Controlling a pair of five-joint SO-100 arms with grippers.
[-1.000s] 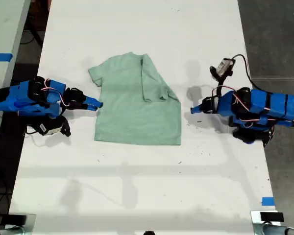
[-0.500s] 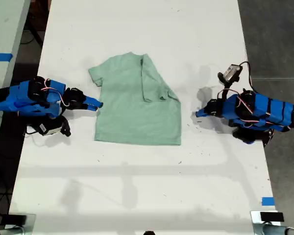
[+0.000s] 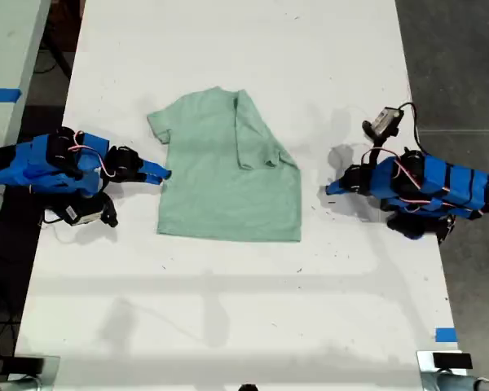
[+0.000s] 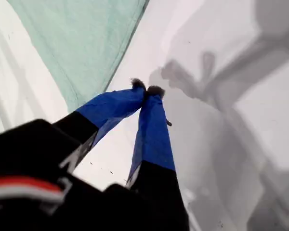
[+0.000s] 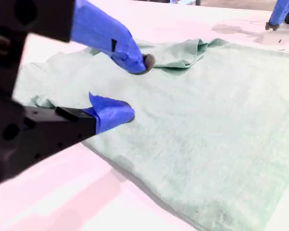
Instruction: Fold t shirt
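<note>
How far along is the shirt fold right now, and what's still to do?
One fold looks done: the sleeve side of the t shirt towards the exterior view's right lies folded over its body. My first tool is shut, empty, off the cloth over the white table. My second tool is open at the shirt's other edge, nothing gripped. Left: fold the other sleeve side in, then fold across.
</note>
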